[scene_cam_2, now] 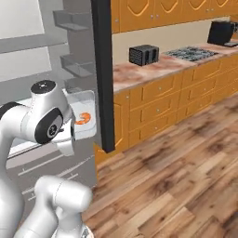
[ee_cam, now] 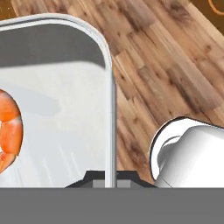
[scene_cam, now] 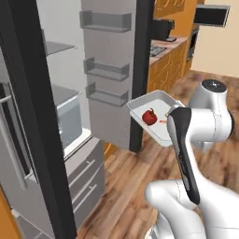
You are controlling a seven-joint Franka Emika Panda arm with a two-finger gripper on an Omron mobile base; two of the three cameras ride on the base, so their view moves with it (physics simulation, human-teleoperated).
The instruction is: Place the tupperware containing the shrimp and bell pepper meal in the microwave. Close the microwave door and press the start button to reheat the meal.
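Gripping the rim of the white tray [ee_cam: 65, 109], hand [ee_cam: 111, 177] pinched nearly shut on its edge; tray raised above the wood floor [scene_cam: 140, 186], beside the open fridge door [scene_cam: 109, 70], carrying red pepper [scene_cam: 149, 116] and shrimp [ee_cam: 9, 131].

I see my arm rising from the base at 5 o'clock in the left base view, elbow folded high, forearm reaching toward 10 o'clock. In the hand view my gripper [ee_cam: 111, 178] sits at 6 o'clock, its jaws pinched nearly together on the rim of the tray [ee_cam: 65, 131], holding it clear of the floor.
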